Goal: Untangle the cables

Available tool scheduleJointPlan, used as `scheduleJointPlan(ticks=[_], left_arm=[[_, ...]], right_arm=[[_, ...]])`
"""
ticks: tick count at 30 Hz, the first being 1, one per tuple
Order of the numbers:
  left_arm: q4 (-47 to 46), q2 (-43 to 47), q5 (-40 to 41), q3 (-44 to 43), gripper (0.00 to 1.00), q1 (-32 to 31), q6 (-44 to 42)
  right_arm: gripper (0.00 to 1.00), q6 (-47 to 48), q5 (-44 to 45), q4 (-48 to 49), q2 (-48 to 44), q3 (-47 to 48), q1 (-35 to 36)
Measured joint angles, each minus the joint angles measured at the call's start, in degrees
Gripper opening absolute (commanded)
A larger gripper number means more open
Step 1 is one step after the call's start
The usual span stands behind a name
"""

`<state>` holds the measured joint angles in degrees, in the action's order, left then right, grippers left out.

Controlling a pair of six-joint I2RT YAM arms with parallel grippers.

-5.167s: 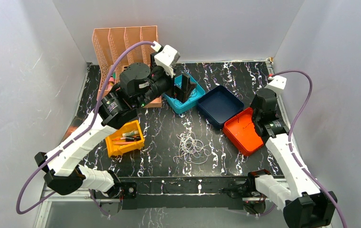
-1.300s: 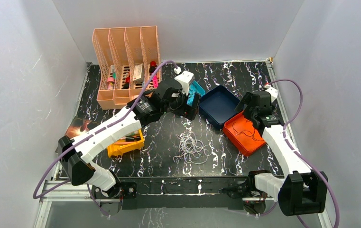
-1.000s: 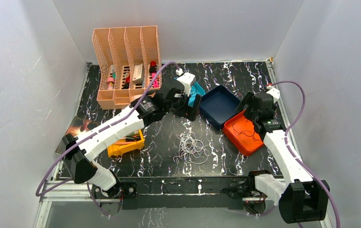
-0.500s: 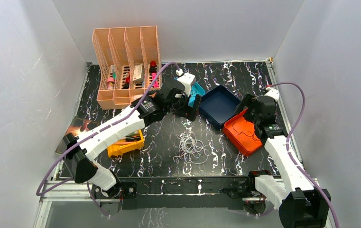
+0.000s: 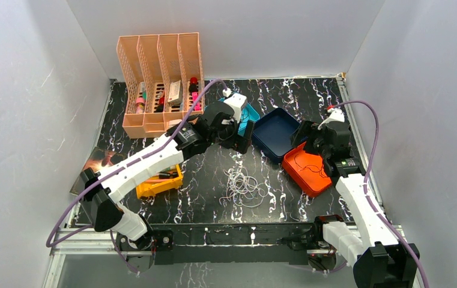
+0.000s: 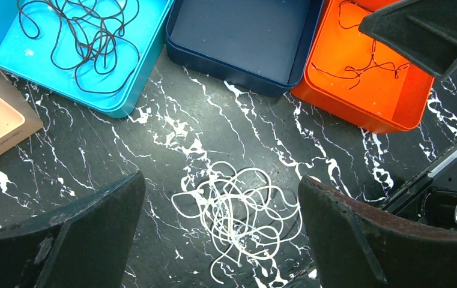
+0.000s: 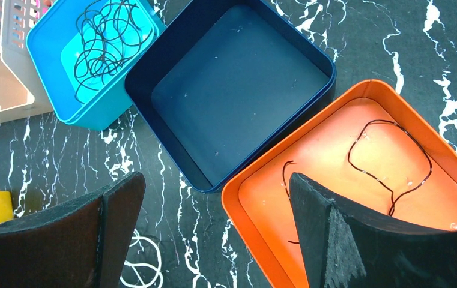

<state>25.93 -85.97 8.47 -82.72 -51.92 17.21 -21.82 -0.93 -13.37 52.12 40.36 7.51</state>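
Observation:
A loose tangle of white cables (image 5: 242, 186) lies on the black marbled table, near the middle. In the left wrist view the white tangle (image 6: 238, 210) sits directly below my open left gripper (image 6: 220, 180), which holds nothing. A curly black cable (image 6: 81, 36) lies in the teal tray (image 6: 136, 102). A thin dark cable (image 7: 388, 162) lies in the orange tray (image 7: 334, 138). My right gripper (image 7: 214, 177) is open and empty, high over the corner where the orange tray meets the navy tray (image 7: 238, 84). From above, the left gripper (image 5: 241, 135) and right gripper (image 5: 304, 135) flank the navy tray (image 5: 277, 132).
A peach file organiser (image 5: 160, 78) with small items stands at the back left. A yellow bin (image 5: 157, 177) holding pens sits under the left forearm. The teal tray (image 5: 251, 114), navy tray and orange tray (image 5: 304, 174) form a row across the table's right half.
The right gripper has swung a little to the left, over the orange tray's far corner. The left arm has moved down. The left gripper stays open; the right one has opened.

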Motion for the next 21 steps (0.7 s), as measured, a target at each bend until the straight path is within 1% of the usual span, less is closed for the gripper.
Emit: scheduleJointPlan(ticks=[8, 15, 21], left_arm=[[-1.8, 0.2, -1.2, 4.5, 0.98, 0.0, 1.7], [-8.1, 1.0, -5.8, 12.1, 0.98, -0.1, 6.1], [-10.9, 1.2, -6.3, 16.9, 0.98, -1.7, 9.2]], right_arm=[[0.98, -0.5, -0.6, -0.2, 0.0, 0.0, 0.0], [0.98, -1.8, -0.1, -0.3, -1.2, 0.0, 0.0], [0.98, -2.5, 0.7, -0.3, -2.5, 0.0, 0.0]])
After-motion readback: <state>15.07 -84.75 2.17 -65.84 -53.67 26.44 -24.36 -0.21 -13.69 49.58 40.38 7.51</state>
